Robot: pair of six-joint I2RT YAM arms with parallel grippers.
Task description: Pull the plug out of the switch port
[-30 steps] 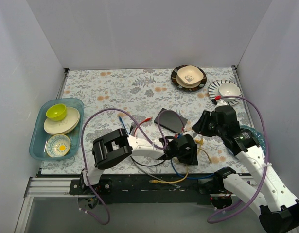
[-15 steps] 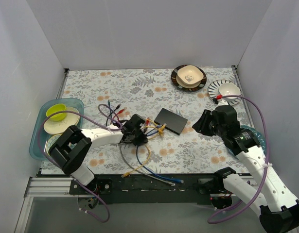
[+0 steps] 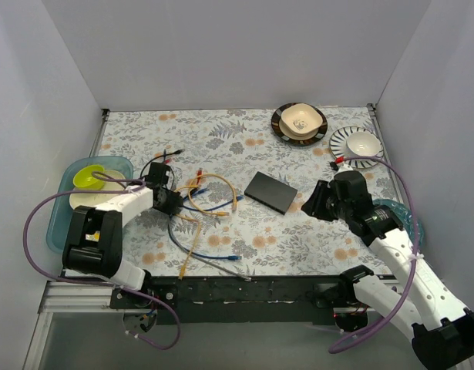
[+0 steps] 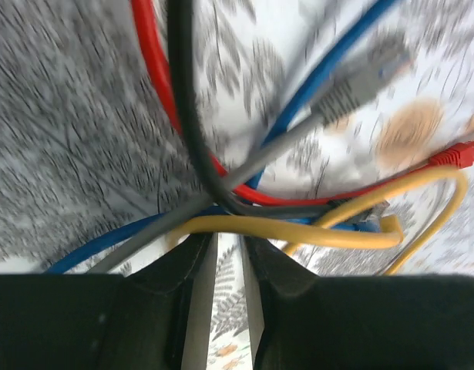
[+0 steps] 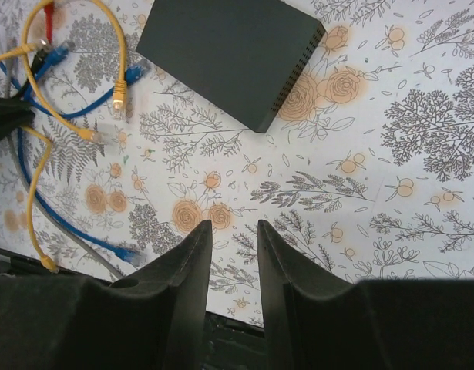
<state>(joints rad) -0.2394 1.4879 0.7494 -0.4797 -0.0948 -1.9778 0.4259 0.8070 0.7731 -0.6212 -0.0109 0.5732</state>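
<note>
The switch (image 3: 271,192) is a flat dark box lying on the floral cloth in the middle; it also shows in the right wrist view (image 5: 221,54). No cable is attached to it. A bundle of yellow, blue, red, grey and black cables (image 3: 204,202) lies to its left, apart from it. My left gripper (image 3: 170,203) is at the bundle's left end, its jaws nearly together, with the cables (image 4: 221,196) crossing its tips (image 4: 229,240). My right gripper (image 3: 310,203) hangs just right of the switch, jaws a small way apart and empty (image 5: 235,225).
A blue tray (image 3: 61,231) with bowls stands at the left edge. A brown plate with a bowl (image 3: 299,122) and a striped plate with a cup (image 3: 358,142) stand at the back right. Loose cable ends (image 3: 213,258) trail toward the front edge.
My left gripper swept from the front middle to the left, dragging the cable bundle away from the switch. The right arm has barely moved.
</note>
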